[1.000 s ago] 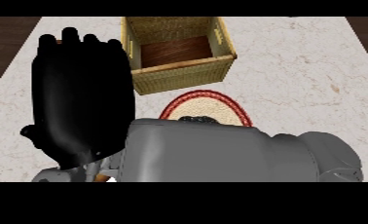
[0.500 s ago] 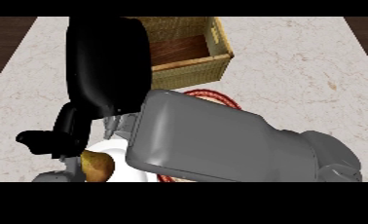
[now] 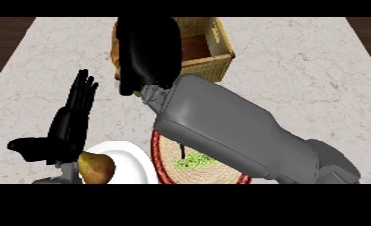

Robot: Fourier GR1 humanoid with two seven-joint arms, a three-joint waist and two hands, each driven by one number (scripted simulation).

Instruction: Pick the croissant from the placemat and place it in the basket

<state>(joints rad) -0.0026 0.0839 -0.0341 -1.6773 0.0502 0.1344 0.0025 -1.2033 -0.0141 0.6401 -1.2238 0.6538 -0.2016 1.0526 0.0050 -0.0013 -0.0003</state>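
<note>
Step in hand: carrying the croissant [image 3: 115, 53] to the basket [image 3: 214, 48]; by my reading the release was not yet done.
Doing it well: the right hand [image 3: 148, 53] should be centred over the basket's open top, clear of the wicker rim, and lowered before the fingers part, so the pastry lands inside rather than on the wall.
Croissant: only a brown sliver showed at the left edge of the right hand, over the basket's left side; off the placemat [image 3: 168, 163].
Right hand: back of the hand toward the camera, fingers curled down round the croissant and hiding most of it.
Right arm: grey forearm ran from the lower right diagonally up to the basket, covering much of the placemat.
Left hand [image 3: 72, 117]: at the view's left, resting, fingers straight and pointing up, thumb out to the side, holding nothing.
Basket: at the counter's [image 3: 304, 68] far middle, wooden floor partly visible to the right of the hand.
Others: a plate [image 3: 134, 163] with a pear [image 3: 95, 167] at the lower left, just beside the placemat; the green on the placemat was printed grass.
</note>
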